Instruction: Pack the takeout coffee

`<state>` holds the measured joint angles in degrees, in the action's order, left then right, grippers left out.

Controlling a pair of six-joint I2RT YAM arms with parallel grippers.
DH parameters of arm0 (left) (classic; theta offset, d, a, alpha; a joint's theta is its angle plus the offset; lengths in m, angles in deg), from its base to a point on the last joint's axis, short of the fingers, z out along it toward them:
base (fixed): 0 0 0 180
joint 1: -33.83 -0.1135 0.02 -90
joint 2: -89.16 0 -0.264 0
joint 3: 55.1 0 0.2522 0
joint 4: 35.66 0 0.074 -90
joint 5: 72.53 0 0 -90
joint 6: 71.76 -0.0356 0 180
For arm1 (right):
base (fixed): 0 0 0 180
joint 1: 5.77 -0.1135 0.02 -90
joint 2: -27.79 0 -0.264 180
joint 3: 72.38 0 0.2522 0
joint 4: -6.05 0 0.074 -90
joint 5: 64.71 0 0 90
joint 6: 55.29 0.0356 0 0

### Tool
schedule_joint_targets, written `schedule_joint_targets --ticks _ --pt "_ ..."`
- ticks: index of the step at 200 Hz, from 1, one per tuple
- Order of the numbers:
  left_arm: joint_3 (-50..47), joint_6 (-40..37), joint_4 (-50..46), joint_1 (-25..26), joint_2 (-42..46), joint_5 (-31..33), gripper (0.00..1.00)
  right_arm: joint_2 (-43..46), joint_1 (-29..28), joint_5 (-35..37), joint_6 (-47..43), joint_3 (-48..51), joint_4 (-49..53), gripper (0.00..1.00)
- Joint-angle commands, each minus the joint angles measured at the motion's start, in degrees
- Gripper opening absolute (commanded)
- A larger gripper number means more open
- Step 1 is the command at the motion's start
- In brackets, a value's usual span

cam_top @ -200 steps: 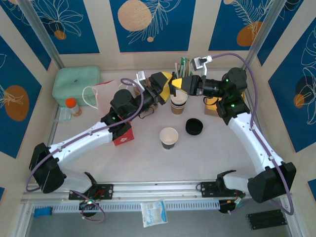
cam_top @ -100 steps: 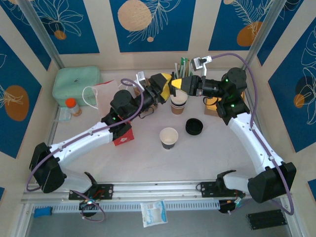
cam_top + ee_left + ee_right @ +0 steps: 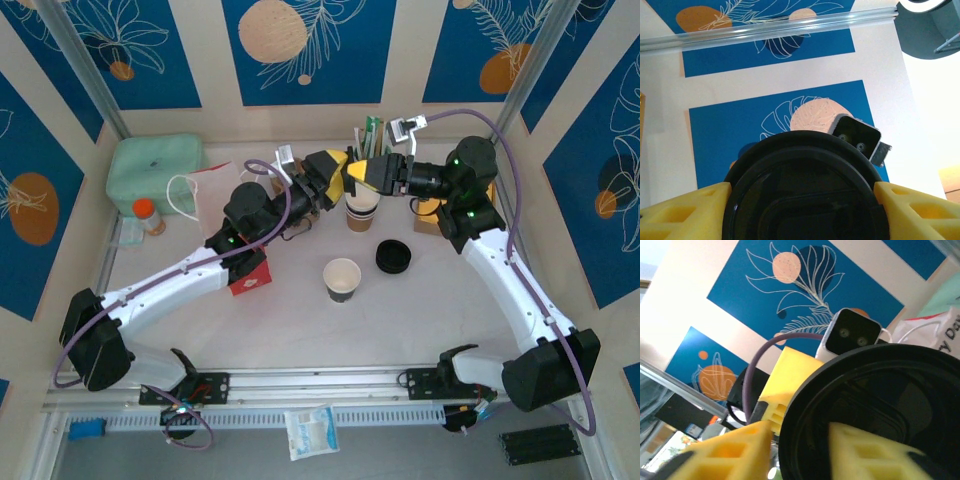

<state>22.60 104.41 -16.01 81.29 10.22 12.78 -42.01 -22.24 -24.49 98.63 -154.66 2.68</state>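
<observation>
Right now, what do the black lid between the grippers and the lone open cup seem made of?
The black lid looks like plastic: smooth, faintly glossy, with moulded rings. The lone cup is probably paper: matte cream with a dark-brown band.

Left arm [image 3: 180,275] and right arm [image 3: 512,272] angle inward, left gripper [image 3: 340,176] facing right gripper [image 3: 361,172], yellow fingers [image 3: 685,212] parted.

Robot lab test cell: aluminium frame posts [image 3: 86,75], printed leaf wall panels [image 3: 330,60], arms [image 3: 180,280] bolted to rail [image 3: 320,379]
</observation>
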Motion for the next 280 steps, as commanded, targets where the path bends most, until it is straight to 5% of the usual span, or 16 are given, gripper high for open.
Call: schedule_joint_targets --ticks 1,60,94,126,213,280 --pt "-0.56 -3.49 -0.63 -0.26 1.2 -0.26 0.66 2.24 0.76 1.13 -2.44 0.71 3.79 0.48" --pt "3.93 -20.61 -21.41 -0.33 4.96 0.97 0.66 8.62 4.81 2.61 -10.51 4.83 18.25 0.59" --pt "9.57 -31.33 -35.51 -0.18 4.21 1.44 0.67 11.37 4.55 10.11 -23.29 5.07 38.56 0.62" --pt "13.48 -37.99 -44.99 1.02 1.78 2.11 0.67 13.35 3.96 15.77 -29.53 9.78 47.39 0.64" --pt "21.16 -53.4 -67.2 8.01 -5.31 12.77 0.7 18.69 -2.37 31.44 -35.8 24.06 55.87 0.65" --pt "21.85 -57.97 -73.56 12.1 -11.22 19.43 0.71 19.97 -4.99 34.86 -35.17 28.95 54.3 0.65"
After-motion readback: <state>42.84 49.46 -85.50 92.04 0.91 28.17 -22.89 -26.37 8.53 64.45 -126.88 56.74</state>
